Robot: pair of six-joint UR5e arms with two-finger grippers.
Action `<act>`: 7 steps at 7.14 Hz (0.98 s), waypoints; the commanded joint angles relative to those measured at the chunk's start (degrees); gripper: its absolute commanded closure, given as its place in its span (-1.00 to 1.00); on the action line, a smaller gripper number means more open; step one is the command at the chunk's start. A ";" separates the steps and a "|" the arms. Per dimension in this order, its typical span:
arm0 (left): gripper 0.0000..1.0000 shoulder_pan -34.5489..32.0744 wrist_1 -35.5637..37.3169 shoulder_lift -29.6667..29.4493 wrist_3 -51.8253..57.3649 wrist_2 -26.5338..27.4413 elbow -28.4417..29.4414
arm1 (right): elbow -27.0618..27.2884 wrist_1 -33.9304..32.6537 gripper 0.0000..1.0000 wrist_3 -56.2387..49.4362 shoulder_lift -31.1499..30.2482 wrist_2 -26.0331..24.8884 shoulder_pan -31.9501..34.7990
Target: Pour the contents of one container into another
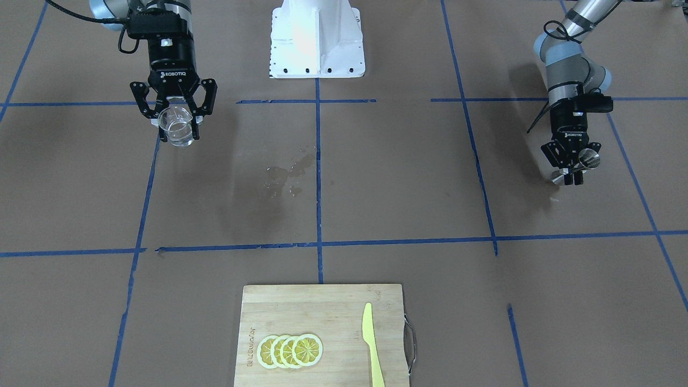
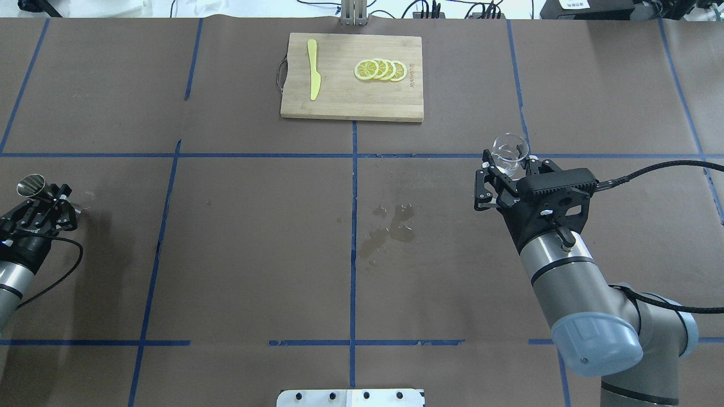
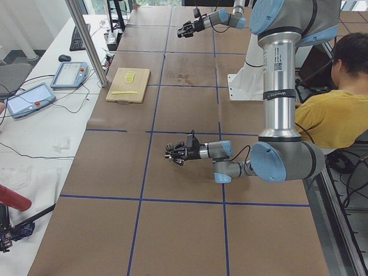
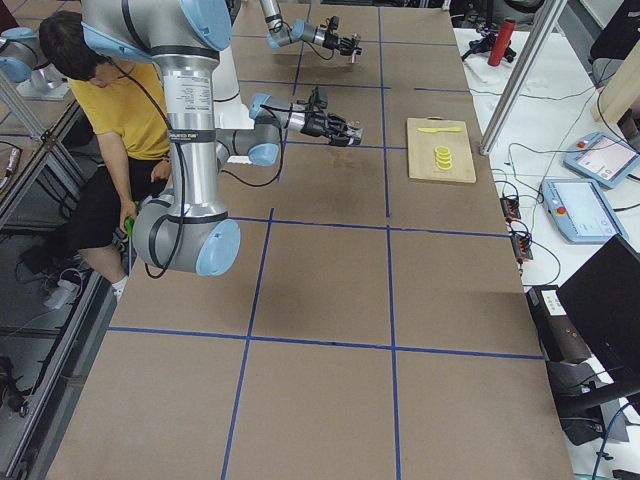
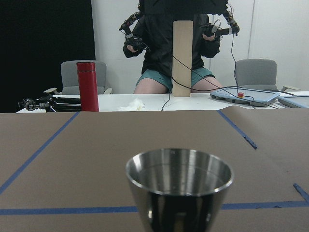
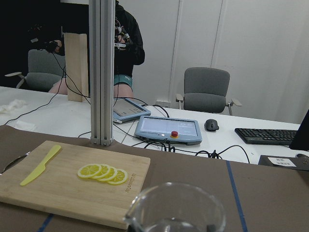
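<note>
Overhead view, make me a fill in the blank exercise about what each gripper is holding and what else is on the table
1. The right gripper is shut on the glass cup; the left gripper is shut on the steel ____.
2. On the cutting board, the lemon slices lie beside a yellow ____.
3. The wet patch on the table lies ____ the two grippers.
Missing words: jigger; knife; between.

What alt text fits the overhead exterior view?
Two robot arms far apart over a brown table: the right pincer holds a clear glass cup, the left pincer a steel jigger. A wet patch lies between.
</note>
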 commanded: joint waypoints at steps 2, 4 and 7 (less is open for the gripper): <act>0.58 0.00 0.08 0.00 0.00 -1.58 0.24 | 0.00 0.00 1.00 0.00 0.00 0.00 0.07; 0.56 0.09 0.08 0.00 0.00 -2.20 0.24 | 0.00 0.00 1.00 0.00 0.00 0.00 -0.02; 0.40 0.09 0.08 0.00 0.00 -2.82 0.33 | 0.00 0.00 1.00 0.00 0.00 0.00 -0.02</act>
